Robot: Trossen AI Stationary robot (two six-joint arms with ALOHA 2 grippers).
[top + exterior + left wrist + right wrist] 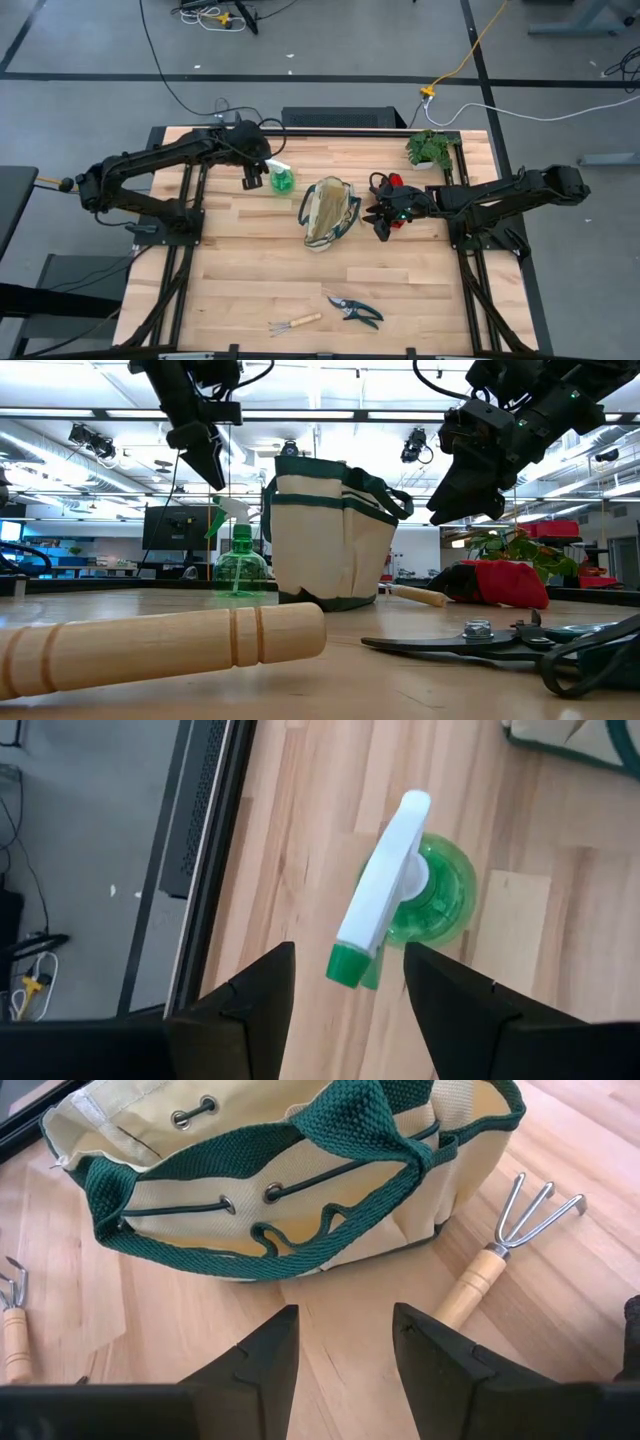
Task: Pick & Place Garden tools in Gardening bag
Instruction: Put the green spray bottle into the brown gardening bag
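Note:
The green spray bottle (283, 180) with its white top (385, 895) stands upright on the table at the far left of the beige gardening bag (328, 212). My left gripper (348, 948) is open and hangs above the bottle (240, 565), one finger on each side of its nozzle, clear of it. My right gripper (345, 1308) is open and hovers over bare wood right of the bag (290, 1170). One rake (500, 1240) lies beside it. The red-and-black gloves (500, 580) lie at the far right. The other rake (295, 323) and the shears (358, 311) lie near the front edge.
A small potted plant (432, 148) stands at the table's far right corner. The bag stands upright with its mouth open, its green handles (360, 1120) flopped outward to either side. Bare wood lies between the bag and the tools at the front edge.

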